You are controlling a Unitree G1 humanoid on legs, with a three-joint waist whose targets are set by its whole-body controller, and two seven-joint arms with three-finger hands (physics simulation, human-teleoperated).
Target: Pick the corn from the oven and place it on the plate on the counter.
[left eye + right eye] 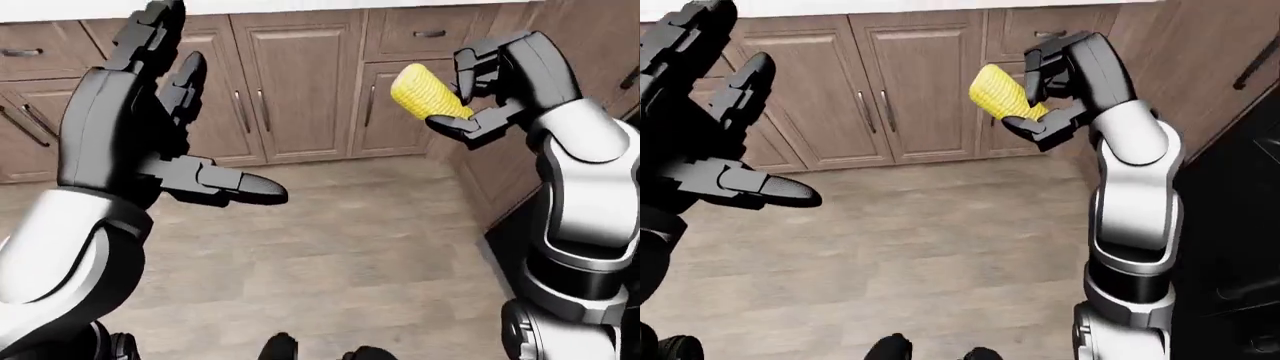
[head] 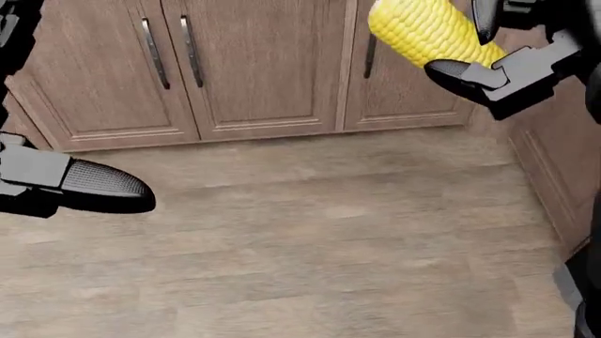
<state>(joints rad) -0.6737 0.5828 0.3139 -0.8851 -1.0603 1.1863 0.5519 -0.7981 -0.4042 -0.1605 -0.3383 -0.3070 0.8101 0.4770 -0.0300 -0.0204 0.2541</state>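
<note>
Wood floor [image 2: 310,239] and brown cabinets [image 1: 300,82] fill all views. Only the eye views show the whole left hand [image 1: 150,142], raised with its fingers spread and holding nothing. The right hand [image 1: 1055,90] grips the corn [image 1: 1002,91], held up before the cabinets.

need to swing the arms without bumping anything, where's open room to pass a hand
Open air over the bare wood floor between the spread left hand and the right hand gripping the corn. Tighter toward the cabinet doors at the top and the dark appliance at the right edge.
</note>
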